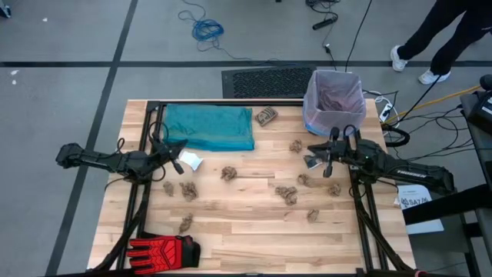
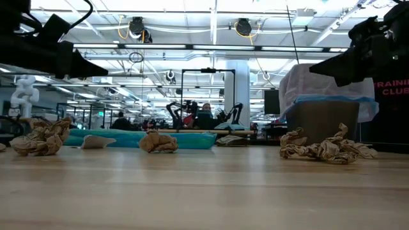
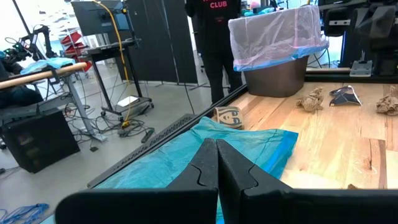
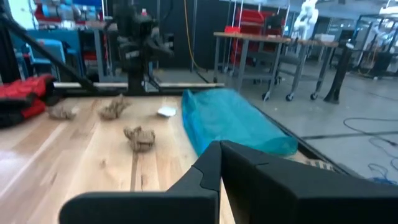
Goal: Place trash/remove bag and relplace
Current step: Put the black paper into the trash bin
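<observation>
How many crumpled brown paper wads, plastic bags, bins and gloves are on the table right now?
Crumpled brown paper wads: 10, counting the printed one
Plastic bags: 2, teal bag, pink liner
Bin: 1
Red-and-black glove: 1
Total: 14

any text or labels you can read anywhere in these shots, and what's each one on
"CLUB": on the dark shirt of a person standing behind the table, left wrist view.
"TRAINI" over "CLUB", cut off at the picture's edge: on a dark cloth at the right of the low view.
White label beside the right arm, high view: it carries dark print, too small to read.
Nothing readable on the bin, the teal bag or the glove.
</observation>
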Motion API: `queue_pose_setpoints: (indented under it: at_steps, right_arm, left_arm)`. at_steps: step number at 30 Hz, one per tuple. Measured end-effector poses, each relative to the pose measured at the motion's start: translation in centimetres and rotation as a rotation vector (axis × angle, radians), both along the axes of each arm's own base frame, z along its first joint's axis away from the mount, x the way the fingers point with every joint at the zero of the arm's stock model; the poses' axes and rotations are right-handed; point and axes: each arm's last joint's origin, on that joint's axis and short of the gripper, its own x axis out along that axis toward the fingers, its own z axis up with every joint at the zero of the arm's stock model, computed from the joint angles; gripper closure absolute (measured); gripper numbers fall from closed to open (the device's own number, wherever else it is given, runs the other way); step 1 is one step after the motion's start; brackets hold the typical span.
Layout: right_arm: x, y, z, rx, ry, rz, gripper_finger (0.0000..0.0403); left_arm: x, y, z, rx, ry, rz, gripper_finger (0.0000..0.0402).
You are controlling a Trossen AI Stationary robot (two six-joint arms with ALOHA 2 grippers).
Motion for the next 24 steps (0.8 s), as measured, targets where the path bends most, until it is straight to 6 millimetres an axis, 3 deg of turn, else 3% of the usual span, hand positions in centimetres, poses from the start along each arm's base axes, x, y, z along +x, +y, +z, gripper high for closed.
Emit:
queue_pose_setpoints:
  at_steps: [7,12,24]
  right_arm:
    - [0.0,0.0,0.8,0.089,-0.113,0.008,0.0403]
    - [0.0,0.6,1.5,0.099,-0.173,0.212,0.0403]
    - [0.5,1.4,0.5,0.133,-0.054,0.312,0.0403]
  left_arm:
    - [0.0,0.0,0.0,0.0,-0.001,0.0,0.0401]
    - [0.0,0.0,0.0,0.0,0.0,0.0,0.0401]
    - [0.0,0.0,0.0,0.0,0.0,0.0,0.0401]
